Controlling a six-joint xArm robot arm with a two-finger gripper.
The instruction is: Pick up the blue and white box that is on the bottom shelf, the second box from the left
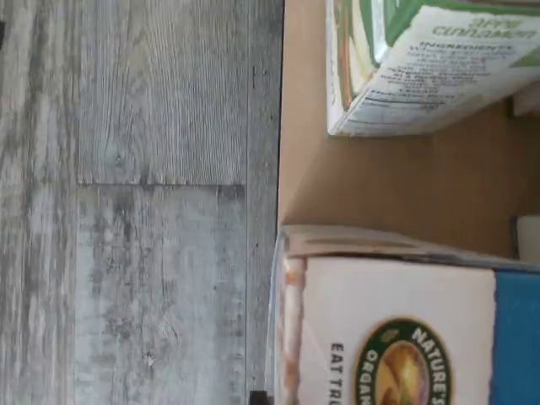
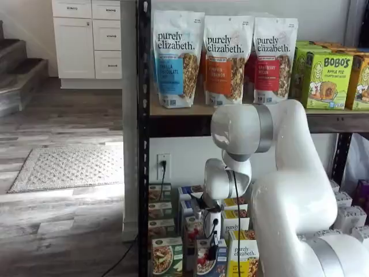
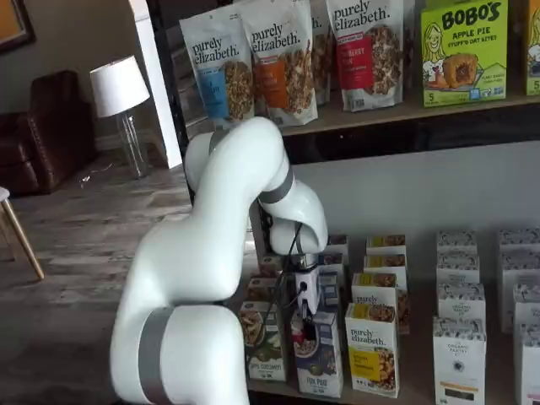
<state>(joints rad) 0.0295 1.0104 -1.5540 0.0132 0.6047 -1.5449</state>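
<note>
My arm is down at the bottom shelf (image 3: pixel 422 371); end effector (image 3: pixel 301 321) sits at the top of the blue and white box (image 3: pixel 320 359), front row beside the green carton (image 3: pixel 263 342). Finger spread: cannot tell. Box not lifted; grasp and lift remain

Wrist looks down; shelf views face rack (image 2: pixel 142 144).

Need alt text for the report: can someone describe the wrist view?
Looking down past a shelf edge: a blue and white box fills the near corner, a green and white box sits beyond it on the tan shelf board, and grey wood flooring covers the other half.
</note>
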